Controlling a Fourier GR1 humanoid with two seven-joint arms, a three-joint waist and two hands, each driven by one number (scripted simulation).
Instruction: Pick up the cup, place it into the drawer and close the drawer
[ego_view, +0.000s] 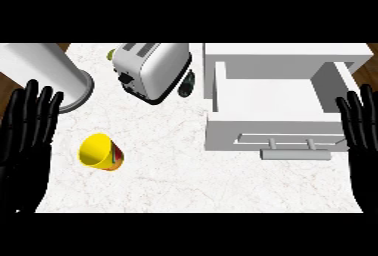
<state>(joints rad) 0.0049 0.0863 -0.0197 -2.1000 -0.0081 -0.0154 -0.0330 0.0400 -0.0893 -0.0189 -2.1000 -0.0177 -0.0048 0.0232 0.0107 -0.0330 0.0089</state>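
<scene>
The yellow cup (100, 151) lies at lower left, the open drawer (221, 131) at right. A toaster (151, 67) and a white cylinder (52, 75) sit up top. Left hand (28, 131) and right hand (360, 127) are flat open, holding nothing.

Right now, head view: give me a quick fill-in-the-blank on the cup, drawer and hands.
1. The yellow cup lies on the counter nearer the ____ robot hand.
2. The white drawer is ____, with nothing visible inside.
3. Both the left and the right robot hand have ____ fingers and hold nothing.
4. The toaster stands to the ____ of the drawer in this view.

Missing words: left; open; straight; left
</scene>
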